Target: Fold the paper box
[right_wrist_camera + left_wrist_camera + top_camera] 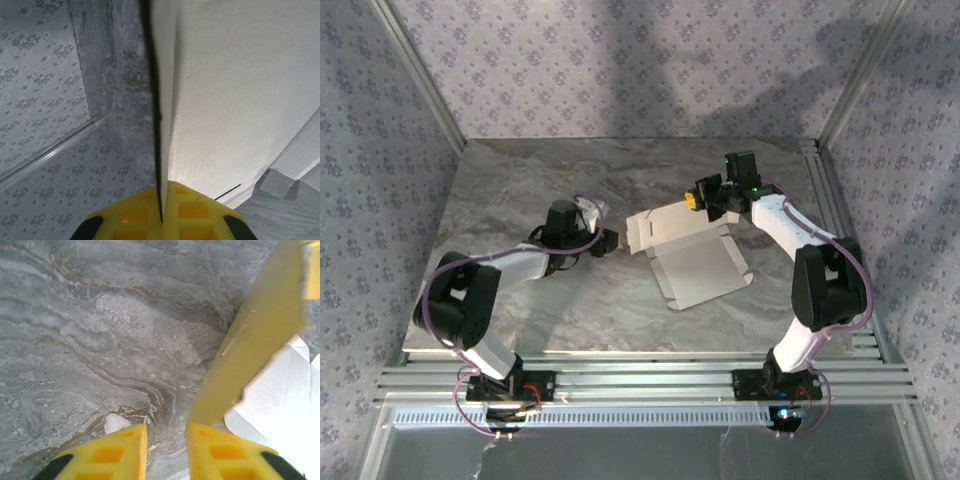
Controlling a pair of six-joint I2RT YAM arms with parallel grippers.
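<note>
Resting on marbled table (pixel 520 190): paper box (pixel 695 262) | right gripper (pixel 692 202) pinching it | left gripper (pixel 166 437) released | floral walls (pixel 620 70)

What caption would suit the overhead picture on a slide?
Right claw pinches the far edge of the paper box on the marbled table; left claw sits open beside it.
</note>
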